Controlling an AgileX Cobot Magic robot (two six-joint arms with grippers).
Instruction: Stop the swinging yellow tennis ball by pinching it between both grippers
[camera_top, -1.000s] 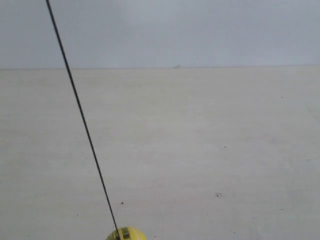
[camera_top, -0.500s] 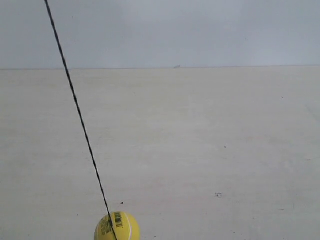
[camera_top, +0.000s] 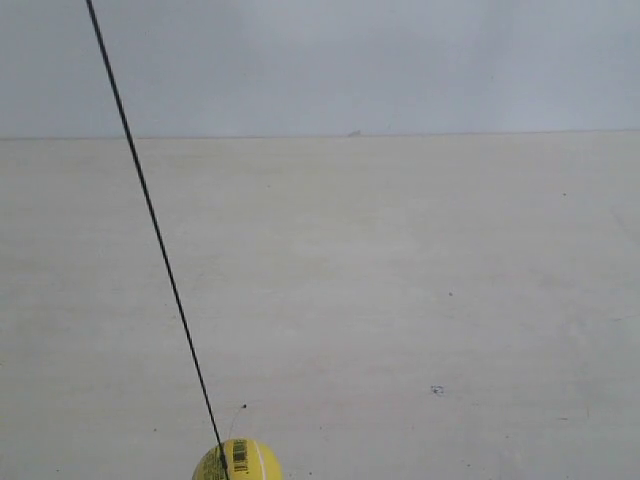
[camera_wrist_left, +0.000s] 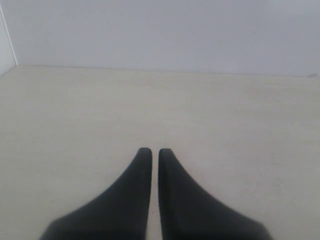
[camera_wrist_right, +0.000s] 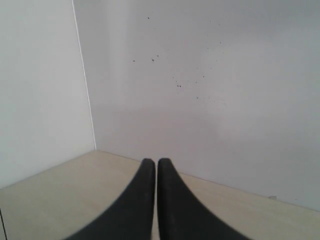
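The yellow tennis ball (camera_top: 238, 461), with a black barcode print, hangs at the bottom edge of the exterior view, partly cut off by the frame. Its thin black string (camera_top: 150, 215) runs up and to the left out of the top. Neither gripper shows in the exterior view. In the left wrist view my left gripper (camera_wrist_left: 151, 151) is shut with nothing in it, its black pointed jaws nearly touching above the pale table (camera_wrist_left: 225, 115). My right gripper (camera_wrist_right: 152, 162) is likewise shut on nothing and faces a white wall corner. The ball appears in neither wrist view.
A pale beige table (camera_top: 400, 280) fills most of the exterior view, with a grey-white wall (camera_top: 380, 60) behind it. In the right wrist view two white walls (camera_wrist_right: 210, 90) meet at a corner seam (camera_wrist_right: 85, 80) beyond the table.
The ball rose into the exterior view from the bottom edge, then dropped a little lower again. The string's slant shifted slightly to the left.
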